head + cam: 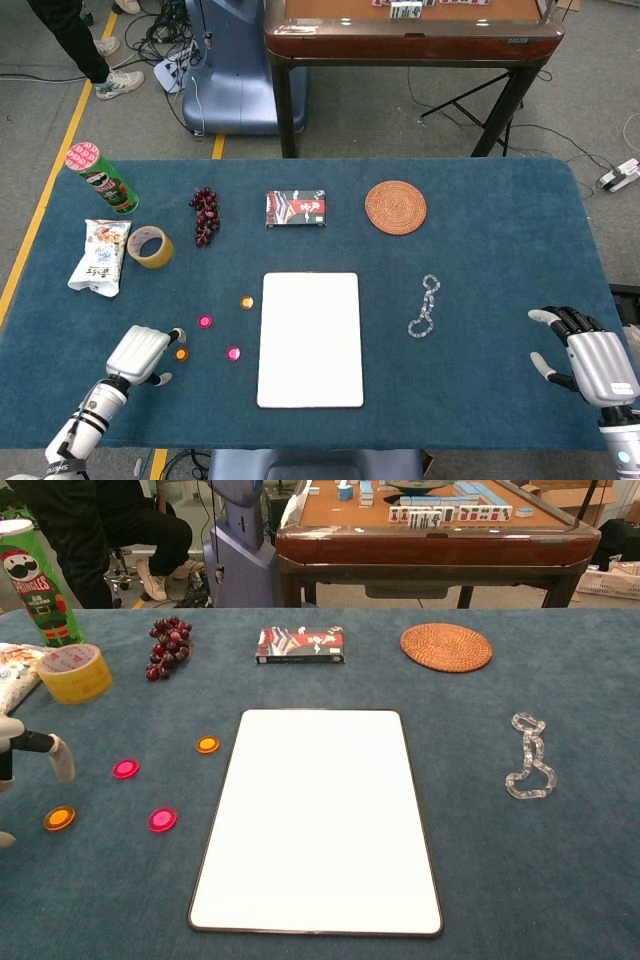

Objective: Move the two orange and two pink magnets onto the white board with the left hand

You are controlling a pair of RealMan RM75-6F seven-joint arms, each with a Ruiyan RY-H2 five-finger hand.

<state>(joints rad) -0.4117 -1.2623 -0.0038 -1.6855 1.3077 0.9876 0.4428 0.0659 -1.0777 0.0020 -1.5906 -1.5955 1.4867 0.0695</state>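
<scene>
Blue felt covers the broad surface (500,240), and at its middle lies the white rectangular board (310,338), long axis running from the robot toward the far edge, with nothing on it yet. Next in size come the two robot hands. The grey left hand (140,352) hovers low at the near left corner, fingers (58,757) apart and holding nothing; the right hand (590,362) sits well apart at the near right corner, likewise spread and empty.

Smallest are the four round magnets, all on the felt left of the board. The near orange disc magnet (181,354) lies just beside the left hand's fingertips, slightly toward the board from them. The near pink disc magnet (233,353) sits between that one and the board's left edge. The far pink disc magnet (205,322) lies a little farther out, and the far orange disc magnet (247,302) rests close to the board's upper left edge.

The left hand is by far the nearer to every magnet, and the near orange one looks the natural first pick: a short reach rightward, then a carry in the same direction past the near pink magnet onto the board.
</scene>
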